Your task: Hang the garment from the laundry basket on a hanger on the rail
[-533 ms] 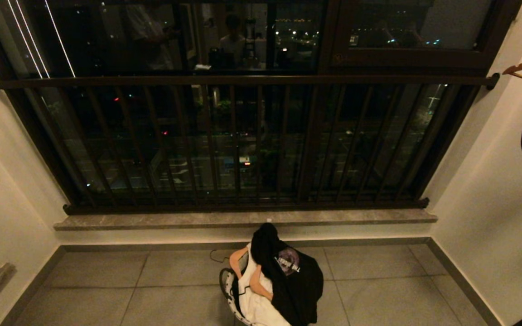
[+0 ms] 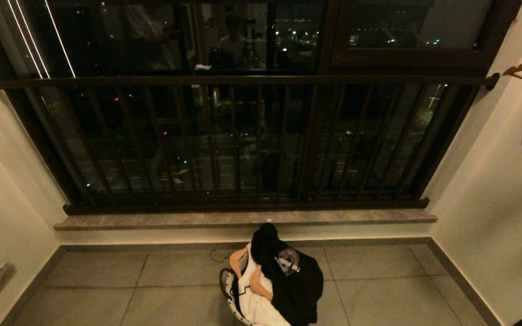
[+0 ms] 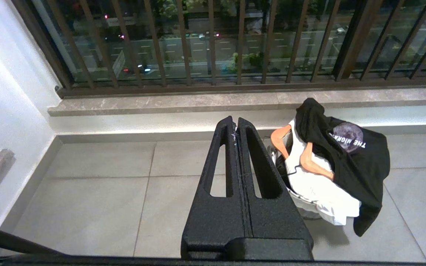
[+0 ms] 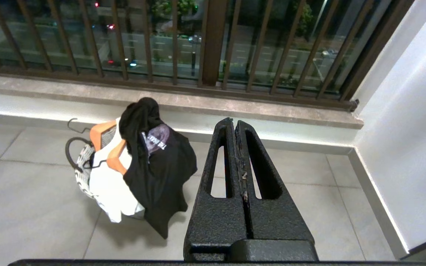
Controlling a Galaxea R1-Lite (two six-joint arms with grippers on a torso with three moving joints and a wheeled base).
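Soft, light black shirt (image 2: 295, 280) drapes limply over the basket (image 2: 228, 285) rim on the floor; pinch bunched cloth at its peak, since my left gripper (image 3: 237, 127) and right gripper (image 4: 234, 127) are clenched empty.

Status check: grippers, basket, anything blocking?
Left gripper and right gripper shut, empty. Basket on floor, black shirt and white garment draped over it. Nothing blocking.

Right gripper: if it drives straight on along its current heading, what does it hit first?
Likely nothing near. The right gripper, shut and empty, points at the pale wall band under the stone sill, beside the laundry basket and black garment, not at them. Depth is unclear; it may meet the floor first.
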